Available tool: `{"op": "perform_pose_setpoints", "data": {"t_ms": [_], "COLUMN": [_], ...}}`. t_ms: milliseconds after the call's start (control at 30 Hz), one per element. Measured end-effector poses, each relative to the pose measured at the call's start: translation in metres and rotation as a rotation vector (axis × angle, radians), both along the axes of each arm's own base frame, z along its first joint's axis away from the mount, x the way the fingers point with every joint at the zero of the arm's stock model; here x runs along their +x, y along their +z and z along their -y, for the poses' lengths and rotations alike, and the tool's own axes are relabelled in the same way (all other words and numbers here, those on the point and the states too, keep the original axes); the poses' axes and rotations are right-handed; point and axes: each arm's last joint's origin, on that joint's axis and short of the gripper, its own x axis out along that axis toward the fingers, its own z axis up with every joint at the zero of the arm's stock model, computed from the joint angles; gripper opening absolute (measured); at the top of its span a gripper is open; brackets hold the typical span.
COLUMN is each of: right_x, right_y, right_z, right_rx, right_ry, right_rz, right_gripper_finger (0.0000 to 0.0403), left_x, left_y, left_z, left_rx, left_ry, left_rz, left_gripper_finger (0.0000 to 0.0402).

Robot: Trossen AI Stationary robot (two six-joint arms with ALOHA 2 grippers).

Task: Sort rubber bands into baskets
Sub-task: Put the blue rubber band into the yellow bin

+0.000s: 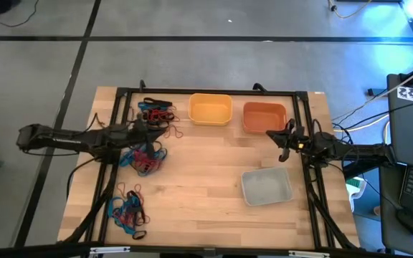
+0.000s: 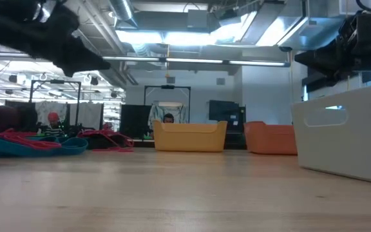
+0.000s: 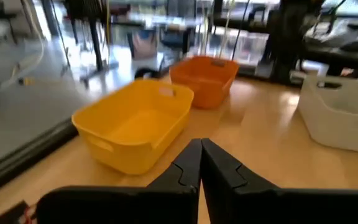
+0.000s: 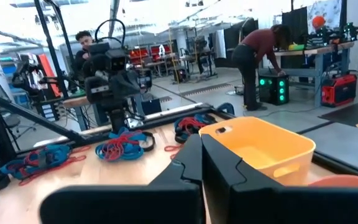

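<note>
both tools are closed and empty: the left tool above rubber bands partly hidden beneath it, the right tool beside the orange basket.

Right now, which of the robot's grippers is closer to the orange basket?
The right gripper, shut, hovers just beside the orange basket. The left gripper, also shut, sits across the table, beyond the yellow basket.

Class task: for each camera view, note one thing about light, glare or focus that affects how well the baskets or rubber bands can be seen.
High view: even light, blue glare top right, rubber bands distinct. Low view: bright ceiling lights behind, grey basket near and large, yellow basket clear. Left wrist view: room behind blurred, orange basket soft. Right wrist view: the near claw is dark and blurred.
</note>
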Motion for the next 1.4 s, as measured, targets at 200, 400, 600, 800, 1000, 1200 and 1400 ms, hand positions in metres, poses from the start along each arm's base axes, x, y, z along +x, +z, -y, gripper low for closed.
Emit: {"op": "perform_pose_setpoints", "data": {"t_ms": [200, 400, 600, 800, 1000, 1200, 1400], "right_x": [0.0, -0.001, -0.001, -0.001, -0.001, -0.002, -0.002], "right_y": [0.003, 0.006, 0.008, 0.01, 0.011, 0.016, 0.017], "right_z": [-0.001, -0.001, -0.002, -0.002, -0.002, -0.002, -0.001], "right_rx": [-0.047, -0.066, -0.103, -0.137, -0.162, -0.191, -0.232], "right_ry": [0.012, 0.027, 0.044, 0.068, 0.062, 0.045, 0.01], "right_rz": [0.016, 0.011, 0.013, 0.022, 0.019, 0.057, 0.049], "right_gripper_finger": [0.0005, 0.0005, 0.0005, 0.0005, 0.0005, 0.0005, 0.0005], "left_x": [0.021, 0.038, 0.05, 0.067, 0.082, 0.084, 0.085], "left_y": [0.01, 0.013, 0.017, 0.013, 0.0, -0.011, -0.011], "left_z": [-0.001, 0.0, 0.001, 0.003, 0.01, 0.014, 0.01], "left_rx": [-0.07, -0.124, -0.165, -0.205, -0.249, -0.237, -0.248], "left_ry": [0.02, -0.016, -0.028, -0.009, 0.013, 0.008, 0.027], "left_rz": [-0.175, -0.31, -0.442, -0.593, -0.746, -0.86, -0.839], "left_gripper_finger": [0.0005, 0.0005, 0.0005, 0.0005, 0.0005, 0.0005, 0.0009]}}
